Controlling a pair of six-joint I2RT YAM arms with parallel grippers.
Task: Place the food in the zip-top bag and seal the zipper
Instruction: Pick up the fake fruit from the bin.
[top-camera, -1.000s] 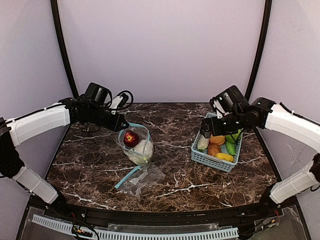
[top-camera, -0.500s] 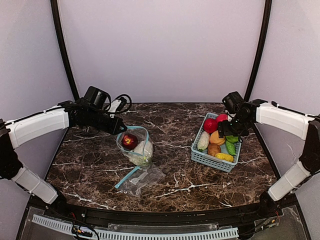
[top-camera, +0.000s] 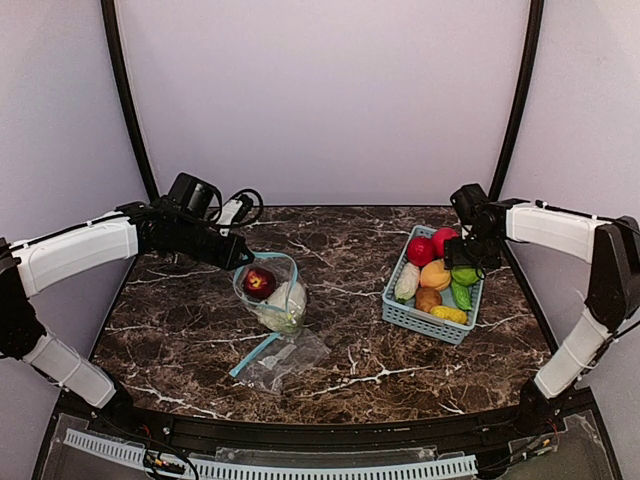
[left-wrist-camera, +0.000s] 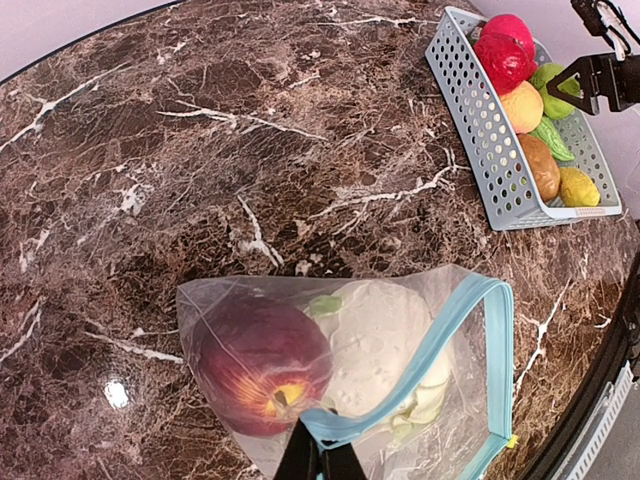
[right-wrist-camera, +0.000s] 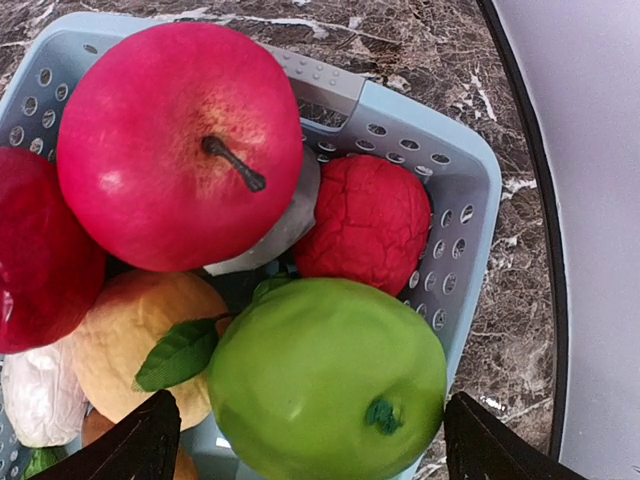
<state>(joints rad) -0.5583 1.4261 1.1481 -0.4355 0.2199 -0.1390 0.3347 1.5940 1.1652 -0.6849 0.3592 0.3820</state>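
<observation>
The clear zip-top bag (top-camera: 272, 300) with a blue zipper stands open on the marble table, a dark red apple (left-wrist-camera: 255, 360) and white cauliflower (left-wrist-camera: 385, 335) inside. My left gripper (left-wrist-camera: 320, 462) is shut on the bag's blue zipper rim (left-wrist-camera: 400, 385) and holds that edge up. The rest of the food lies in the light-blue basket (top-camera: 400, 310). My right gripper (right-wrist-camera: 325, 440) hangs open over the basket's far right end, its fingers either side of a green apple (right-wrist-camera: 330, 370) and not touching it. Beside it lie a pink-red apple (right-wrist-camera: 175, 140), a crinkled red piece (right-wrist-camera: 370, 220) and an orange fruit (right-wrist-camera: 130, 340).
A second clear bag (top-camera: 285, 355) lies flat in front of the standing one. Black cables (top-camera: 240, 205) sit at the table's back left. The basket wall (right-wrist-camera: 470, 190) stands close to the table's right edge (right-wrist-camera: 545, 250).
My right arm has swung right and back across the basket, uncovering the red fruits, and its gripper now hangs over the green apple. The left gripper and bag have barely moved.
</observation>
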